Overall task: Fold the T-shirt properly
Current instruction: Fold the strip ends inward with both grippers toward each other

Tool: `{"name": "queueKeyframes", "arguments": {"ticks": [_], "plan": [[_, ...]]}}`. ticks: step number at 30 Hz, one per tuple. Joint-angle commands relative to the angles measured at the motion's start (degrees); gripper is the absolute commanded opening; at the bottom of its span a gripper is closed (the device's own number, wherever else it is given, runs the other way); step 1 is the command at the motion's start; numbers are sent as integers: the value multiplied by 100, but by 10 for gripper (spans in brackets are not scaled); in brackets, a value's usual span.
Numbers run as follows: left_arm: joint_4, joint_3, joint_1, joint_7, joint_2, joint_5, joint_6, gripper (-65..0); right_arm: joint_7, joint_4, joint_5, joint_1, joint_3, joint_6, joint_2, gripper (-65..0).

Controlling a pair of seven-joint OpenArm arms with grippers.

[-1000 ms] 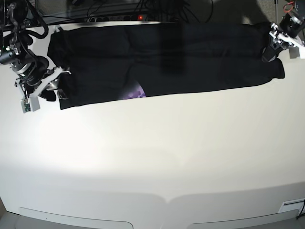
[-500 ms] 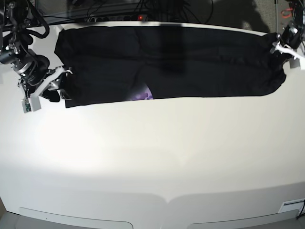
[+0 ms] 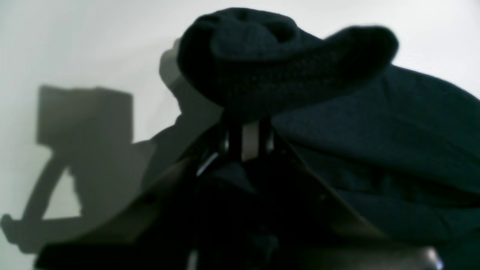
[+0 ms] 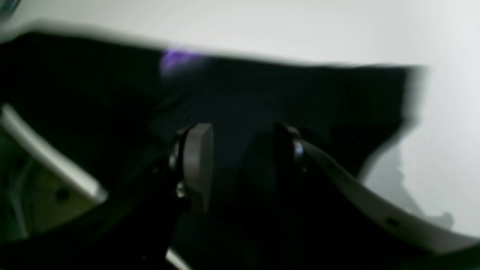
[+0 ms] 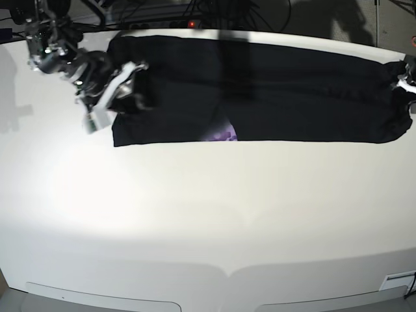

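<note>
T-shirt point(image 5: 260, 97) stretched flat across far tabletop point(image 5: 208, 214), purple print peeking at near hem. I see left gripper point(image 5: 404, 79) fingers clamped on one end, right gripper point(image 5: 123, 88) fingers half open above other.

The base view is unevenly lit from above, with a broad soft glare pooling on the glossy white table surface point(image 5: 195, 214), a dim far edge, and fisheye bending at the table's corners. The large black cloth T-shirt point(image 5: 260, 91) reads as a near-featureless dark band, its folds lost in underexposure. Both wrist views are dim and soft: the right one is smeared by motion blur along the cloth's edge, the left one shows a sharp-edged grey shadow point(image 3: 82, 157) on the pale table
</note>
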Motion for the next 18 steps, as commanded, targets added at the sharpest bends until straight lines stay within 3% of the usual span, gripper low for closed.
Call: {"name": "queueKeyframes", "arguments": {"ticks": [1,3,5,10,13,18], "plan": [[76,-44,-31,-149,-203,-122,-36,-650,160,90,-74,83,-127,35,7,-386],[76,-44,-28,7,-310,-197,-36,-650,157,90,-275,192,-450,35,-96,-386],[76,-44,-26,551,-389,-678,-36,-650,157,90,-389,280,-717,31,-188,-386],[249,-42,188,1696,-330,-2942,-36,-650,160,90,-745,417,-1119,-13,-400,-386],[780,-37,404,2015,-48,-3574,-36,-650,162,90,-767,448,-1143,-55,-415,-386],[1932,-31,640,2142,835,-3532,-36,-650,157,90,-894,448,-1139,-61,-411,-386]]}}
